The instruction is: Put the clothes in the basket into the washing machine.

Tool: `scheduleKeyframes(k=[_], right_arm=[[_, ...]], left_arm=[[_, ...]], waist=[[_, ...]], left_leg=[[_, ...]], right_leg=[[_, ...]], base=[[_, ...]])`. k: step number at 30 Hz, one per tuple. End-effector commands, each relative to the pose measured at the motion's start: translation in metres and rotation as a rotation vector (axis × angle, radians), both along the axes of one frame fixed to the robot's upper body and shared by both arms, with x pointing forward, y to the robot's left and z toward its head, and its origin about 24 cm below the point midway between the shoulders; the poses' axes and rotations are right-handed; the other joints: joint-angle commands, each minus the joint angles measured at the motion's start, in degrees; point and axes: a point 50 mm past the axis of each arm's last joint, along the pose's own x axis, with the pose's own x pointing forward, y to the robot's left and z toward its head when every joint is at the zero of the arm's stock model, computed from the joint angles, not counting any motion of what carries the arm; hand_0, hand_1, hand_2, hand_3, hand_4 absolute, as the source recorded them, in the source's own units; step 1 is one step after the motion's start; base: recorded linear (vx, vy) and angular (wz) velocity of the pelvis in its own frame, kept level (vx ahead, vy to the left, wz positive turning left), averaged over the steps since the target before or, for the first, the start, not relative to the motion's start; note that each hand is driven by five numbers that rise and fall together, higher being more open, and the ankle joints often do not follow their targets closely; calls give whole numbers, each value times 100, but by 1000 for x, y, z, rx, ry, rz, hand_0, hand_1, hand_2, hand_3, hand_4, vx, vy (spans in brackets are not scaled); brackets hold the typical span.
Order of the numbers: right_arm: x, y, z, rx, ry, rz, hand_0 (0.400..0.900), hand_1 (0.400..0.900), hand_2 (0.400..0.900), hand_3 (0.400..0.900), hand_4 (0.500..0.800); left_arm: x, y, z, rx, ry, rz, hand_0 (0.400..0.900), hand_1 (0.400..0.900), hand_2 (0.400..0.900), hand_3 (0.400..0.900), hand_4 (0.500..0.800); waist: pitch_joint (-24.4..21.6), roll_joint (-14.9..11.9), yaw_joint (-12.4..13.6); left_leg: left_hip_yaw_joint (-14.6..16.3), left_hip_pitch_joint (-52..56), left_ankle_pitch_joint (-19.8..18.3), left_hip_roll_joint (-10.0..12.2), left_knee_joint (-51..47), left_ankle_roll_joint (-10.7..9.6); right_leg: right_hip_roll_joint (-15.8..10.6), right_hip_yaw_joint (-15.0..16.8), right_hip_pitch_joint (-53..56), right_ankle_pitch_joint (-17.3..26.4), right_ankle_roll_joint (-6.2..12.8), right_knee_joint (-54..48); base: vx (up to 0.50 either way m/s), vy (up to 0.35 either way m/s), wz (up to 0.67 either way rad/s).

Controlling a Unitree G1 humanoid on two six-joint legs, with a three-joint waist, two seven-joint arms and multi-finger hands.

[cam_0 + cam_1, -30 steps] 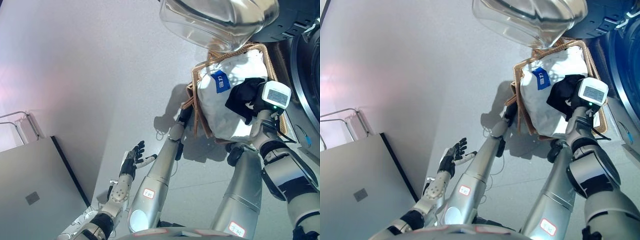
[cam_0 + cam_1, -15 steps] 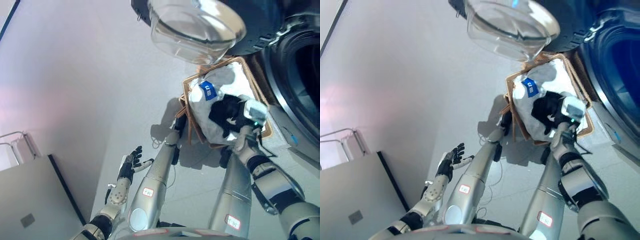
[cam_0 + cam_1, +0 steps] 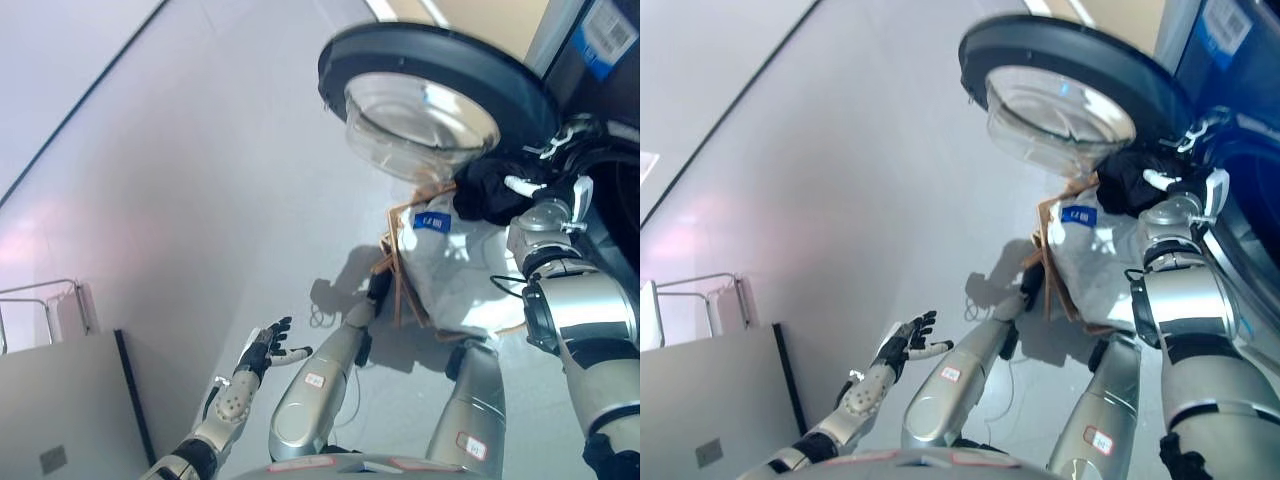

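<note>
A wicker basket (image 3: 396, 268) stands on the floor below the washing machine's open round door (image 3: 430, 92). In it lies a white cloth (image 3: 455, 275) with a blue label. My right hand (image 3: 538, 196) is raised above the basket, beside the door's glass bowl and at the edge of the dark drum opening (image 3: 618, 200). Its fingers are curled in a black garment (image 3: 1132, 182), which hangs bunched clear of the basket. My left hand (image 3: 262, 349) is held out low at the left, palm facing inward with its fingers spread, holding nothing.
A grey cabinet (image 3: 55, 420) stands at the lower left with a metal rail (image 3: 45, 295) behind it. The machine's dark front (image 3: 590, 45) fills the upper right. Grey floor (image 3: 200, 180) spreads left of the basket.
My right hand has lifted the black garment out of the basket up to the machine's opening. The camera has tilted upward. The left hand stays as it was.
</note>
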Motion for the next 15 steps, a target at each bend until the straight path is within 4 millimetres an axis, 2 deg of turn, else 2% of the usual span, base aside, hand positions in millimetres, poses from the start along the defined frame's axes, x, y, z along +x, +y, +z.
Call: scheduleKeyframes(k=[1,8,11,15], right_arm=[[-2,-23,49,-28,-263,-40,400,400,400,400,500],[-10,-23,17,248,-399,-135,400,400,400,400,500],[-13,-24,14,313,-467,-182,400,400,400,400,500],[-16,-27,20,355,-574,-259,400,400,400,400,500]], left_arm=[[-27,25,-17,94,111,26,900,900,900,900,800],[-44,32,-26,119,182,40,900,900,900,900,800],[-49,33,-28,127,200,48,900,900,900,900,800],[-59,33,-33,129,233,62,900,900,900,900,800]], waist=[[-597,125,-14],[-830,139,-106],[-904,184,-146],[-957,266,-266]], left_leg=[[205,49,-420,-312,-20,50],[220,440,-397,-225,-258,41],[238,577,-404,-225,-327,30],[286,647,-418,-218,-338,18]], right_leg=[[322,-143,767,370,-59,-1038],[373,-120,1227,504,-66,-1498],[389,-110,1336,522,-73,-1581],[404,-49,1399,551,-83,-1649]], base=[[15,8,-20],[5,4,-10],[-9,21,-5],[-17,29,-11]])
